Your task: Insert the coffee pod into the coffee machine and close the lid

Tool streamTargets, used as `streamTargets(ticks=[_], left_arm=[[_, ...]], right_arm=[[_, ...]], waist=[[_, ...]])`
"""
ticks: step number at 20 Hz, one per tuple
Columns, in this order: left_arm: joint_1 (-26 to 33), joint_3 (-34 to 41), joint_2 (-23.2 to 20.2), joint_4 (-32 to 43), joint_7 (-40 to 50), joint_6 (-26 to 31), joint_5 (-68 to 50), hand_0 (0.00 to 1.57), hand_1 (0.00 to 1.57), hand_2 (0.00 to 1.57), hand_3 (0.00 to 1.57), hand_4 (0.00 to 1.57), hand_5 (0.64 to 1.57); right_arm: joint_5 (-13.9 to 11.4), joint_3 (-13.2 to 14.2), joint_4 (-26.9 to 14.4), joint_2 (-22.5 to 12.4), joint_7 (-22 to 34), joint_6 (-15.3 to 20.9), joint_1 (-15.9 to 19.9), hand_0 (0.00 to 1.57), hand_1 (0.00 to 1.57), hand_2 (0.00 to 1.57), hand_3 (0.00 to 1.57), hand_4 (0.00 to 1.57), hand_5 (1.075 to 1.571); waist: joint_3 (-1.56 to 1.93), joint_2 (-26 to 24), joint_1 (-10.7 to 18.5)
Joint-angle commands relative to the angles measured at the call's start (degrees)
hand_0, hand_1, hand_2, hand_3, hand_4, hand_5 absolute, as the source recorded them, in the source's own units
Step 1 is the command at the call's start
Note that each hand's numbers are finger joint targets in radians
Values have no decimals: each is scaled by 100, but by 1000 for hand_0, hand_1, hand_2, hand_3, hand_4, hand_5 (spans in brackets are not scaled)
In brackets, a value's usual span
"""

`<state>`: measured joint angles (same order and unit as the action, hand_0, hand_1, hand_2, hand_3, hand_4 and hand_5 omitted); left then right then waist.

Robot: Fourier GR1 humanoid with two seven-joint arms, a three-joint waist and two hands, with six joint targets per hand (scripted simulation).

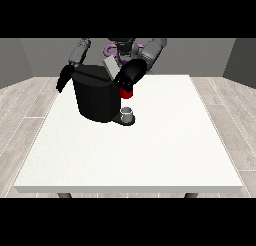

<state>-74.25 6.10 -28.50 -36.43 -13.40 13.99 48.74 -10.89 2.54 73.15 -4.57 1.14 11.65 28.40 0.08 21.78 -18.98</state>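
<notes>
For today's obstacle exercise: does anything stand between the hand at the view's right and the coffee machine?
Nothing visible does: the hand at the view's right is already at the coffee machine's upper front, holding a red thing.

Robot body: 2 arms, each clad in grey rounded shell segments at shoulder and upper arm. Forearms grey, ending in black hands. The hand at the view's left (63,79) is black and slim. The hand at the view's right (131,74) is black and bulkier in outline. Torso partly hidden; a purple ring-shaped fitting and grey-black parts show at chest centre.
</notes>
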Motion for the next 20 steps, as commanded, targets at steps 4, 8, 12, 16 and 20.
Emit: streamTargets(ticks=[4,8,12,16,20], left_arm=[[1,-133,-85,-14,-246,-356,262,925,925,982,695,0,1571],[-90,-129,-400,142,-284,-346,416,0,0,686,554,0,1571],[-38,-48,-441,235,-268,-201,366,0,0,587,459,0,1571],[-51,-73,-375,167,-292,-368,433,0,0,525,452,0,1571],[-5,-172,-142,139,-124,-145,455,0,0,332,226,0,1571]], right_arm=[[-37,18,-22,24,-39,82,88,0,0,0,0,87,1571],[-189,-84,232,-111,467,24,250,0,0,0,0,147,1571],[-151,-119,212,115,201,160,-56,0,0,0,0,0,1571],[24,55,187,-98,299,-70,135,0,0,0,0,153,1571],[-62,-24,-62,147,163,131,-85,0,0,0,0,0,1571]], waist=[[-6,244,50],[-8,112,-83],[-6,26,-58],[-6,25,-33],[-4,-253,204]])
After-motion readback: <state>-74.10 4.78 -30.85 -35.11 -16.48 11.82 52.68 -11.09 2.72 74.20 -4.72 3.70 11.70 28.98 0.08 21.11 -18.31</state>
